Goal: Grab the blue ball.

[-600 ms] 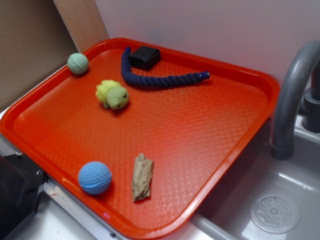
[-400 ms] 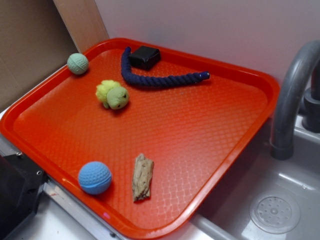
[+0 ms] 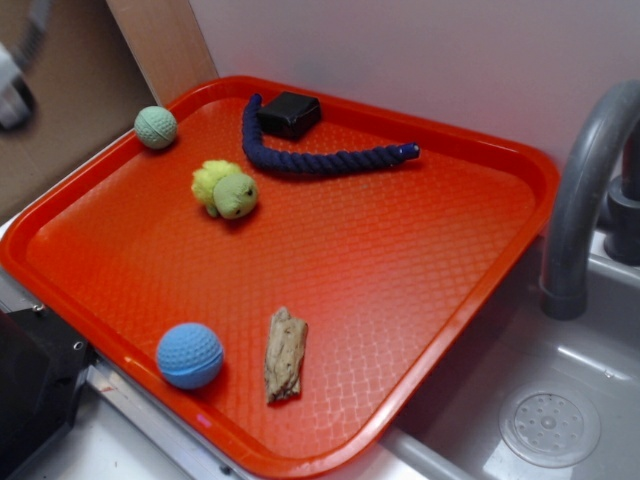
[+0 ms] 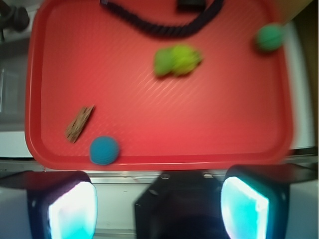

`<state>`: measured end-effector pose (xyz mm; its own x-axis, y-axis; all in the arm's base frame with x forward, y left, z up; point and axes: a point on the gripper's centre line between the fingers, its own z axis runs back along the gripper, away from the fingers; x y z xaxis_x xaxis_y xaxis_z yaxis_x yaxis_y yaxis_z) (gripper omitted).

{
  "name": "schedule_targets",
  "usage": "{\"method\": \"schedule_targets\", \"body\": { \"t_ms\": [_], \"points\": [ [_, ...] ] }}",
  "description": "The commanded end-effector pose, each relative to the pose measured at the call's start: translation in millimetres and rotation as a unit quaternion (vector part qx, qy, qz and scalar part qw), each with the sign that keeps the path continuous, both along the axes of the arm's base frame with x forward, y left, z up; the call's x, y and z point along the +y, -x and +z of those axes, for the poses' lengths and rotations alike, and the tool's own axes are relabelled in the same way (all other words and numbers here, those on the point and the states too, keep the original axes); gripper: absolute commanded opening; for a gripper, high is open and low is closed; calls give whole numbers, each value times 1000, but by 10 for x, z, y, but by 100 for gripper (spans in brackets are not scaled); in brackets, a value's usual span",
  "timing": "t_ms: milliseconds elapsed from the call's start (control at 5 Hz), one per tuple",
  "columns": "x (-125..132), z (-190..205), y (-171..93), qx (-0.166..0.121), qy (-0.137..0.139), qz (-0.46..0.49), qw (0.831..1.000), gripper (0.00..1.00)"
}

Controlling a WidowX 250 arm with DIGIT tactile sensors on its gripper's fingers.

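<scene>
red tray (image 3: 500, 160): set on the counter (image 3: 110, 450) beside a grey sink (image 3: 560, 400) with a curved faucet (image 3: 585, 190); six items are carried on it.

blue ball (image 3: 189, 355): dimpled, sky-blue, placed in the near left corner of the tray, just inside the rim; seen in the wrist view (image 4: 104, 150) near the lower rim. nothing is touching it.

piece of wood (image 3: 285, 354): laid just beside the blue ball, apart from it.

yellow-green plush toy (image 3: 225, 189): found toward the far left of the tray.

pale green ball (image 3: 156, 127): placed near the far left rim.

dark blue rope (image 3: 320, 158): curved along the far side, one end lying against a black block (image 3: 291, 114).

claw (image 4: 159, 204): held well above the tray's near edge in the wrist view, its fingers (image 4: 67, 209) spread wide, nothing held between them. a blurred part of the arm (image 3: 15, 70) is seen at the upper left edge of the exterior view.
</scene>
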<state>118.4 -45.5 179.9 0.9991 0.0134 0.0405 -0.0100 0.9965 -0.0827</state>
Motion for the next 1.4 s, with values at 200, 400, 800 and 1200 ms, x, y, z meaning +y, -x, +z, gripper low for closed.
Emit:
{"method": "schedule_targets", "body": {
  "t_ms": [200, 400, 800, 1200],
  "points": [
    [-432, -1214, 36, -8, 39, -148, 988, 100],
    [-631, -1428, 104, 14, 85, -192, 978, 100],
    [-779, -1347, 106, 5, 84, -196, 977, 0],
    [-297, -787, -270, -39, 3, -132, 990, 0]
  ]
}}
